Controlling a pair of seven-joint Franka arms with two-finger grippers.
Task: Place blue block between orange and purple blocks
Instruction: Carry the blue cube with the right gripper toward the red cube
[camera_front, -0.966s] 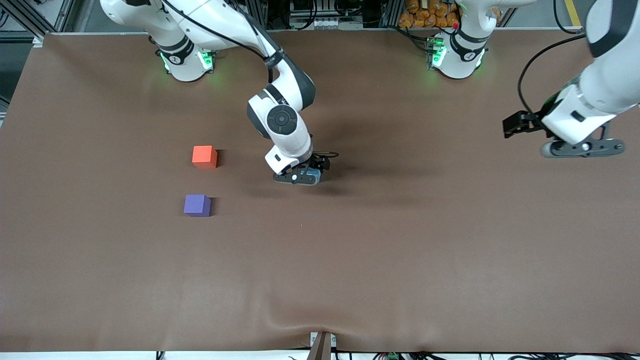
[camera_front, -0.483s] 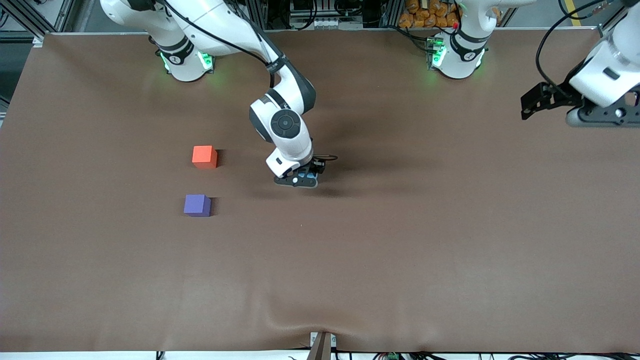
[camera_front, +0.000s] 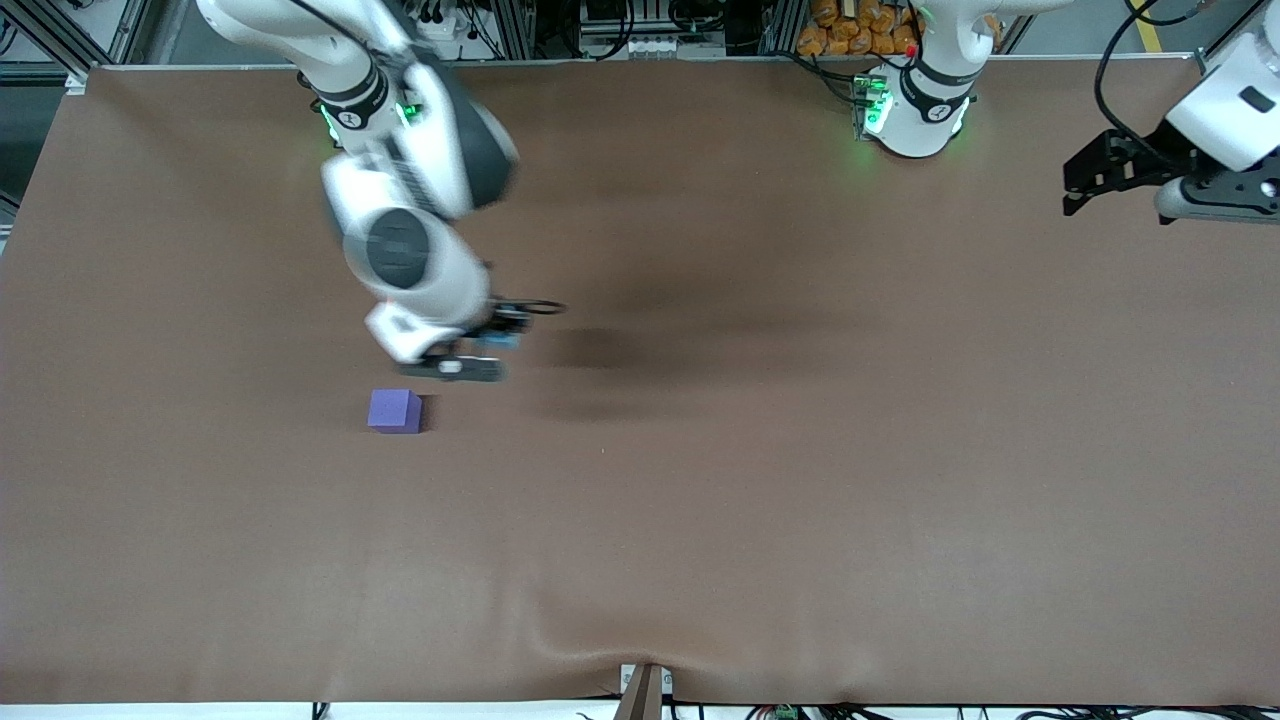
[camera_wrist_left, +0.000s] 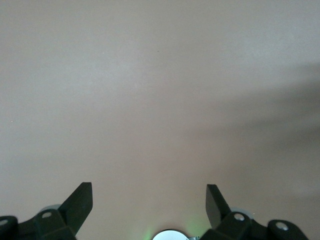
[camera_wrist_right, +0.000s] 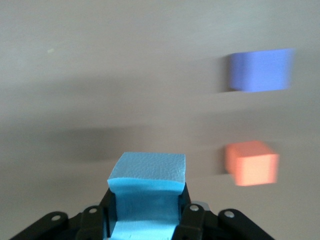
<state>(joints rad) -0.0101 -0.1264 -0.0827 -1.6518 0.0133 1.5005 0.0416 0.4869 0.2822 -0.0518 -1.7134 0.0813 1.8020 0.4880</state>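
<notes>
One blue block (camera_wrist_right: 146, 192) in right claw (camera_wrist_right: 146, 215), seemingly airborne.

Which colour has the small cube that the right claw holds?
Light sky-blue: the small matte foam-like cube is clamped in the right claw, seen best in the right wrist view.

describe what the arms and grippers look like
Both arms are glossy white with dark grey joint caps and black cables. Green lights glow at each base. The right gripper and left gripper are black, with dark angular fingers.
</notes>
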